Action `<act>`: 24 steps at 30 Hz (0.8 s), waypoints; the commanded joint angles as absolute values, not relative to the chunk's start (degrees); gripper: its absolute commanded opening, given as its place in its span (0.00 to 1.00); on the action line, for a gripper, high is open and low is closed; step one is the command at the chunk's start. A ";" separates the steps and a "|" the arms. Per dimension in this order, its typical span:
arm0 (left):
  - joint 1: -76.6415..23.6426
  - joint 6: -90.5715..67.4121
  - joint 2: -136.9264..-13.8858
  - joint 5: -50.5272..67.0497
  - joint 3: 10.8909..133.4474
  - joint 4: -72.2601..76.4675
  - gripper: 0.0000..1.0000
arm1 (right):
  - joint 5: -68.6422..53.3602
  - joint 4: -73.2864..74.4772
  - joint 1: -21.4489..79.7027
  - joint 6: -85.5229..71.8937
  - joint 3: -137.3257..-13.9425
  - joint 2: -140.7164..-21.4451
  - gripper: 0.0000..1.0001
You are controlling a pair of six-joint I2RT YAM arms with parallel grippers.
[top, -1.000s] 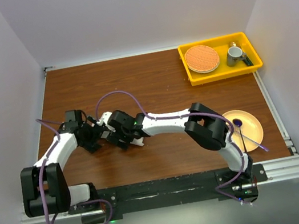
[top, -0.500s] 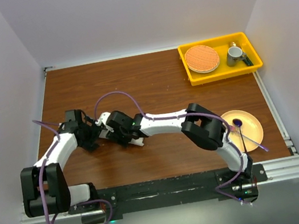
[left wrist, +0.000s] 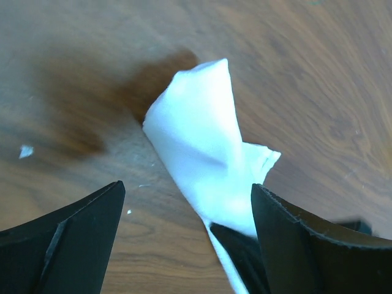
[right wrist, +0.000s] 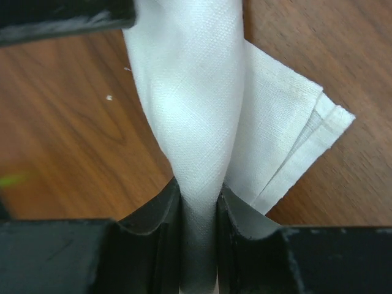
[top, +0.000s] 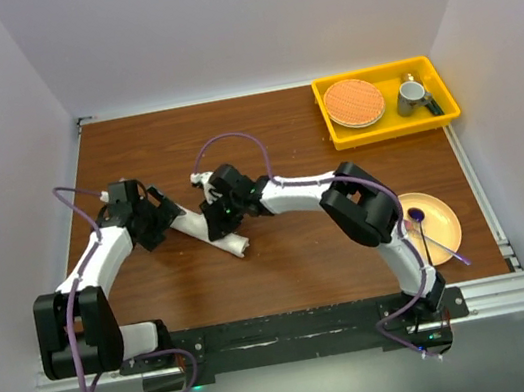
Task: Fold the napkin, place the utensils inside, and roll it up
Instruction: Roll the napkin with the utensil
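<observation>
Right pincer nips a thin napkin fold, left pincer gapes empty: a tug could unroll the loose layers.

The right gripper has stayed almost in place, its jaws now pinched on the napkin, which has come into view as a slanted roll. The left gripper has edged farther off.

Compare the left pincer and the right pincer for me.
The left pincer stands wide open, gripping nothing; the right pincer is pinched shut on the napkin. The left pincer sits at one end of the roll, the right pincer further along it. Both are at the same napkin.
</observation>
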State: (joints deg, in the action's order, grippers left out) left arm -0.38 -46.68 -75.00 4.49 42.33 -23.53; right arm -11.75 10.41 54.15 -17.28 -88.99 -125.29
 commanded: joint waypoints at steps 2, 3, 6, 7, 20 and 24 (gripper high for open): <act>0.00 -41.57 -76.28 11.86 43.33 -18.28 0.90 | -36.81 2.20 46.76 -32.50 -83.41 -129.63 0.24; 0.00 -42.96 -76.90 12.13 43.24 -18.63 0.91 | -38.04 1.33 46.32 -33.39 -83.15 -130.77 0.24; 0.00 -45.86 -80.31 13.80 43.33 -19.51 1.00 | -40.16 -1.04 45.44 -35.33 -82.53 -132.01 0.24; 0.00 -46.23 -81.11 13.71 43.50 -19.69 1.00 | -40.43 -1.84 45.27 -35.51 -82.27 -132.27 0.24; -6.94 -55.72 -89.64 4.31 47.72 -21.80 0.91 | -40.17 -0.61 44.91 -34.28 -83.85 -132.72 0.25; -7.82 -56.17 -91.58 1.50 49.22 -20.83 0.88 | -40.43 -0.44 44.91 -33.84 -84.20 -132.71 0.26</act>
